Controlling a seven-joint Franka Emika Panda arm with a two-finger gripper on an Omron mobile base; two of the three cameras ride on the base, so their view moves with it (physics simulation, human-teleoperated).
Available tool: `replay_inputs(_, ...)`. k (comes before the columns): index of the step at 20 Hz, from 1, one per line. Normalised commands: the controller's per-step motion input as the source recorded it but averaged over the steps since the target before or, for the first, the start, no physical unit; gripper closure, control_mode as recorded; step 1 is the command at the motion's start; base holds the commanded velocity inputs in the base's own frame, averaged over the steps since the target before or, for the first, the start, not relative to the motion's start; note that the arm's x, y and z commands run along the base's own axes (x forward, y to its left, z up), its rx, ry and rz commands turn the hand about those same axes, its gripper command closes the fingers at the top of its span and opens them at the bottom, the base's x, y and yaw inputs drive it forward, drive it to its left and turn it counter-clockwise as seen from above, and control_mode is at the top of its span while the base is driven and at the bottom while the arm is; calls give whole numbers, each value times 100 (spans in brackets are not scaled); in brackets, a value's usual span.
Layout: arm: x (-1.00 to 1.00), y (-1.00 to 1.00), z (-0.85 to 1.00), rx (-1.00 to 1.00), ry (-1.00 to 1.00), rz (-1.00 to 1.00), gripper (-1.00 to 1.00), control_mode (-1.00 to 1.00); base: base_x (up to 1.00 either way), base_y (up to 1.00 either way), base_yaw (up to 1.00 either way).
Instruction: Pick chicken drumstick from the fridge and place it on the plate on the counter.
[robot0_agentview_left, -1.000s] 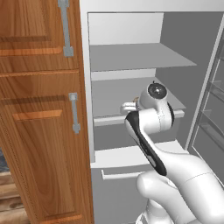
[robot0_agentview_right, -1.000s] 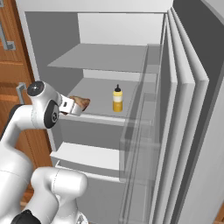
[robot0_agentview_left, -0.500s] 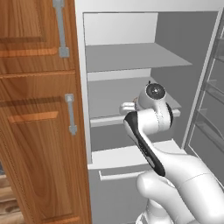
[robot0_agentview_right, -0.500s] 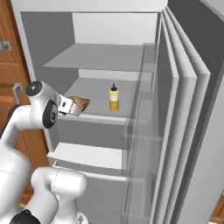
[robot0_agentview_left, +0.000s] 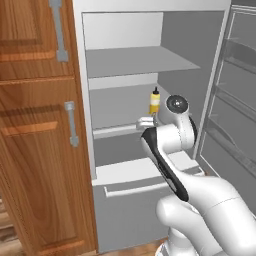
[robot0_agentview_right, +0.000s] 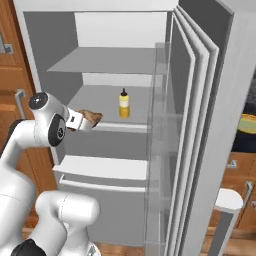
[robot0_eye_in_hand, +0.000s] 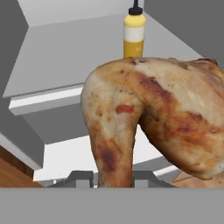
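While clamped tight on the chicken drumstick (robot0_eye_in_hand: 153, 118), the gripper (robot0_agentview_right: 80, 121) sits just outside the fridge (robot0_agentview_right: 200, 60) front edge, level with the middle shelf – jaws not fully shut, the drumstick's narrow end pinched between them and the meaty part sticking out ahead. Over the last second the whole scene has shifted in both base views – the fridge interior and the wooden cabinet (robot0_agentview_left: 40, 150) beside it have slid across the picture, so that's the base driving, not the things moving. The arm's pose relative to the cameras barely differs, the drumstick riding in the same grip. A yellow bottle (robot0_agentview_left: 155, 101) is left standing on the middle shelf behind, well apart from the drumstick now. My read: pick is done, extraction basically done, transport just beginning. A yellow-rimmed plate (robot0_agentview_right: 247, 123) edge shows past the open door on the dark counter (robot0_agentview_right: 245, 142) – likely the target, and still far off.
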Motion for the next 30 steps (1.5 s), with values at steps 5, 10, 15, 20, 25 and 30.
replay_inputs(5,0,0,0,0,0,0,100,100,-59,0,-19)
replay_inputs(10,0,0,0,0,0,0,100,100,-52,0,-20)
replay_inputs(15,0,0,0,0,0,0,100,100,-50,0,-22)
replay_inputs(20,0,0,0,0,0,0,100,100,-49,0,-23)
replay_inputs(25,0,0,0,0,0,0,100,100,-48,3,-24)
replay_inputs(30,0,0,0,0,0,0,100,100,-38,18,-23)
